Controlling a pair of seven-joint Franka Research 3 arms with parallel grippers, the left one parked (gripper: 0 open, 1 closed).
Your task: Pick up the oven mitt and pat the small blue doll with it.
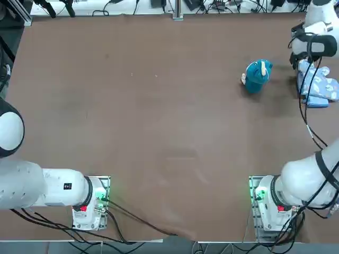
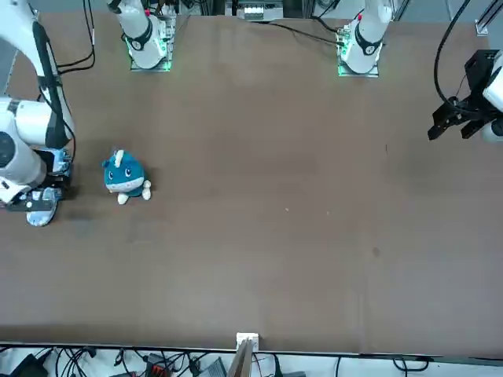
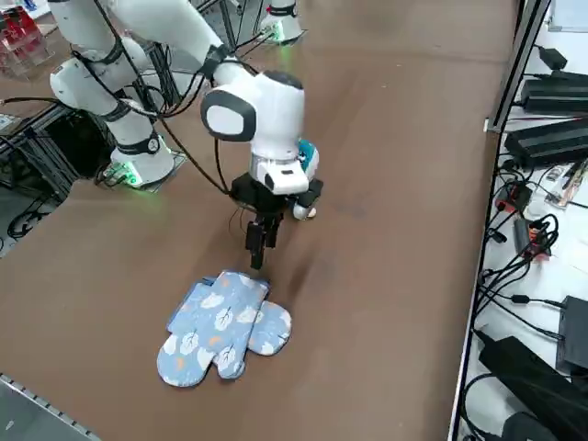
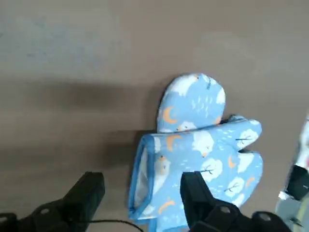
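Observation:
Two alike pale blue oven mitts (image 3: 225, 326) lie overlapped on the table near its right edge, the upper one (image 4: 207, 154) across the lower one (image 4: 193, 99). My right gripper (image 3: 256, 250) hangs open just above the table at the mitts' cuff end, holding nothing. In the wrist view its fingers (image 4: 89, 191) straddle the dark blue cuff edge (image 4: 140, 179). The small blue doll (image 1: 258, 75) stands upright a short way to the left of the mitts; from the front it shows its face (image 2: 123, 177). In the right side view the wrist mostly hides the doll (image 3: 309, 154).
The mitts (image 1: 318, 87) sit close to the table's right edge, with a metal frame rail (image 3: 37, 404) beside them. Black cables (image 1: 310, 124) trail from my right arm over the table. Bare brown tabletop (image 1: 159, 106) stretches left of the doll.

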